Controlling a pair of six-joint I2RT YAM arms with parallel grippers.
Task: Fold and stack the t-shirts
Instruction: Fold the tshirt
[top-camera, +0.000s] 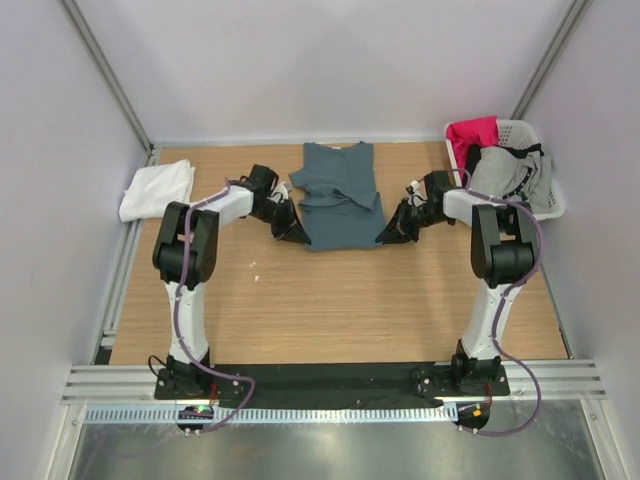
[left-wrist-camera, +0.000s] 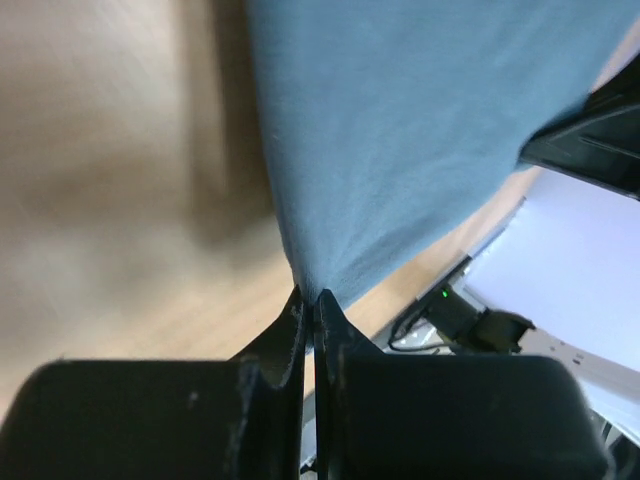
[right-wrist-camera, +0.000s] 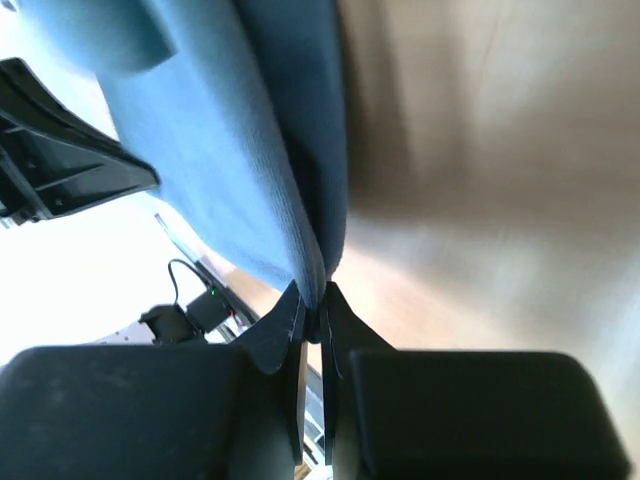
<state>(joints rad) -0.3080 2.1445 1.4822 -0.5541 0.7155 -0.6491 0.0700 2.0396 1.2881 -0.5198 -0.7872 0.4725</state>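
Big slate-blue tee lies at far-centre of table, a sleeve sticking out at left, collar toward far edge. L gripper is pinched closed on the near-left hem corner, R gripper is pinched closed on the near-right one. Wrist views show a thin bite, cloth only at the tips. Step looks like hem-to-collar fold. To do it well: lift both corners together at the same height, keep hem taut btwn arms, lay it flush w/ shoulders, then release. Shallow grip may slip, so go slow. Folded white tee at far-left corner is prob the stack spot. Basket w/ clothes sits at far-right corner.
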